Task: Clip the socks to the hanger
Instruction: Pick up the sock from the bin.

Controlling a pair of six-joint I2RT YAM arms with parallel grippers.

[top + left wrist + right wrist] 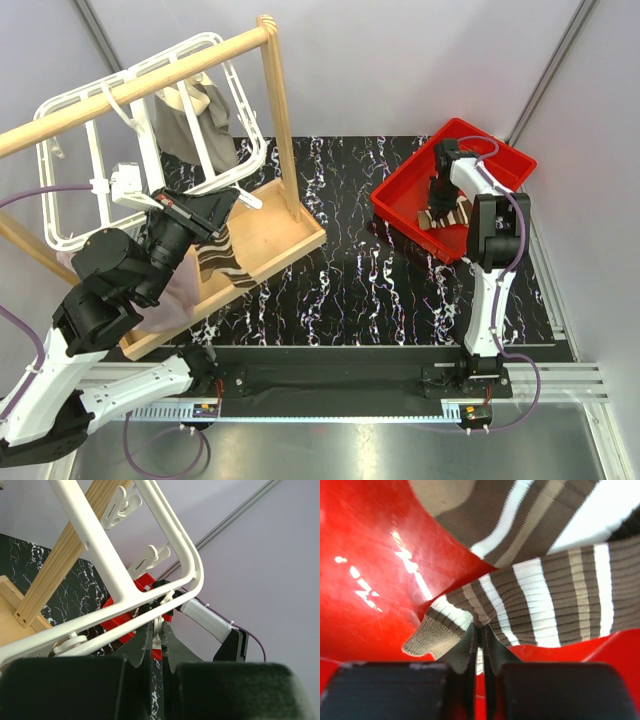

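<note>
Right end effector [480,630] is down inside the red tray [365,580], its fingers pinched together on the ribbed edge of a striped sock [555,600], brown with cream bands. More striped knit with a beige tip lies above it. Whether that is the same sock folded over or another one, I cannot tell. The sock lies flat on the tray floor, not lifted.

Across the counter [350,270], the left end effector [157,627] is raised to the lower corner of the white hanger [95,555], which hangs from the wooden rail stand [140,88]. Its fingers are clenched tight, with a small white piece at their tips. That piece may be one of the hanger's clips [120,502], but I cannot be sure.

Just below this arm a hanging sock [222,258] dangles. The top view does not show whether a clip or the end effector carries it. A grey-beige cloth [195,115] hangs on the hanger, and a pinkish cloth [175,290] lies lower by the stand.

By my reading the task is about halfway. One sock is up at the hanger, possibly clipped. The other is only gripped in the tray and must be lifted, carried across and clipped.
</note>
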